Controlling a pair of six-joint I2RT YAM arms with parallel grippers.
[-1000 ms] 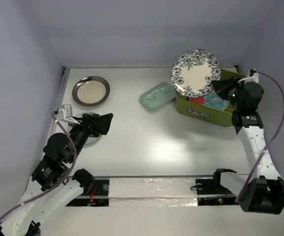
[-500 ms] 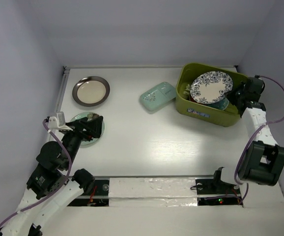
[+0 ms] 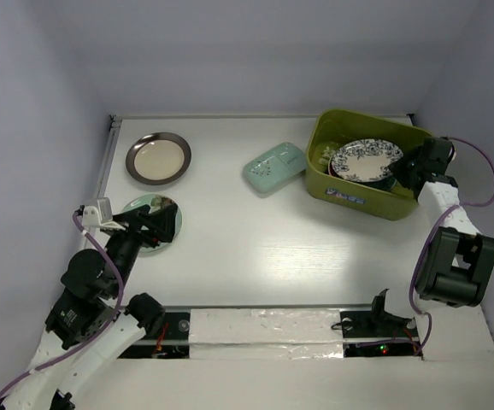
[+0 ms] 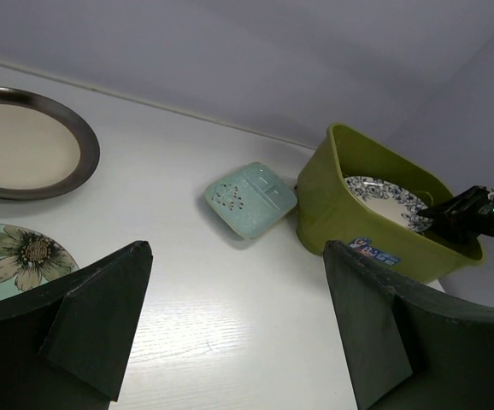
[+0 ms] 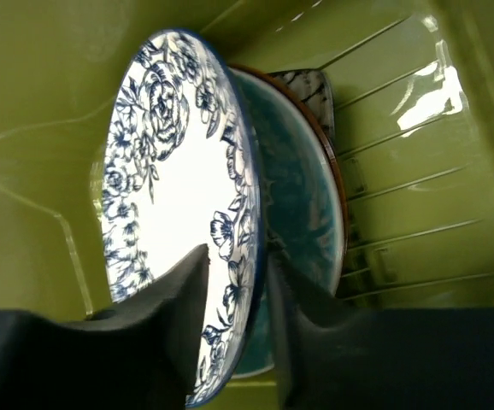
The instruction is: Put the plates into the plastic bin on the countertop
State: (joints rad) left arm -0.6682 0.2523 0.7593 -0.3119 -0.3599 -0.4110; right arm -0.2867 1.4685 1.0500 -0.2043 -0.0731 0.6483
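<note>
the step in hand looks like the setting down of the blue-floral plate (image 3: pixel 365 160) into the plastic bin (image 3: pixel 349 198). the right end effector (image 5: pixel 234 295) is opening around the rim of this plate, one finger at the painted face and one at the back. the plate sits tilted inside the bin and leans on the red-and-teal plate (image 5: pixel 302 205). a corner of the black square plate (image 5: pixel 313 85) shows behind them. i judge that the next move is to open the fingers a little more and draw the arm up and out without dragging the rim. the glazed plates look smooth and hard, so one may slide or knock on the other.

the left end effector (image 4: pixel 238 329) is wide open and holds nothing. it hangs high above the mint round plate (image 4: pixel 20 256), which has a painted flower and lies flat on the white table (image 3: pixel 255 248). this plate seems the likely one to take next, and its low rim asks for a grip from the edge. the metal-rimmed cream plate (image 3: pixel 158 157) and the mint rectangular dish (image 3: pixel 274 167), with its dividing ridges, lie on the table; the cream plate is well apart from the bin, the dish near it. the bin is olive-green plastic with rounded corners and a slotted bottom.
</note>
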